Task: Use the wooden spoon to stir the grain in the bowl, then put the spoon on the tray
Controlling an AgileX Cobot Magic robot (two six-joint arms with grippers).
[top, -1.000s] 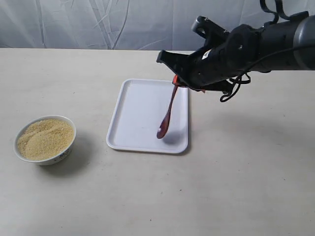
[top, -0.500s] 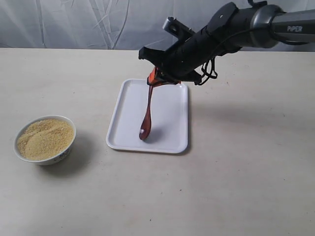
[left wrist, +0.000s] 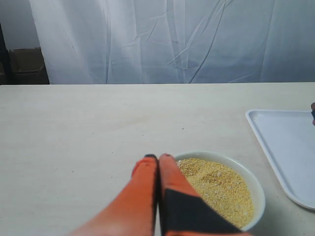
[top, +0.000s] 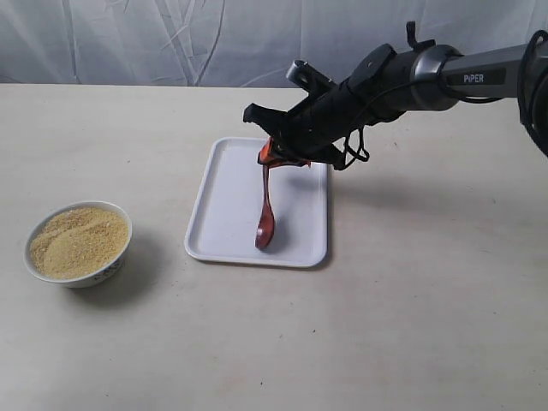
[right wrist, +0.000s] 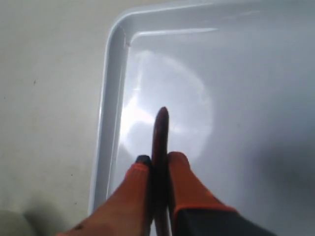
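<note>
The right gripper (top: pixel 271 157) has moved from above the tray's (top: pixel 224 205) far right corner towards the middle of its far rim and dipped a little. The wooden spoon (top: pixel 266 214) it clamps swung along, now hanging nearly upright, scoop over mid-tray.

The exterior camera looks obliquely down from farther off, the flat white rectangular plastic tray (top: pixel 231 197) mid-frame. The left wrist camera sits low by the small round white ceramic bowl (left wrist: pixel 258 196), catching the tray's edge; the right one looks closely down on a tray corner.
</note>
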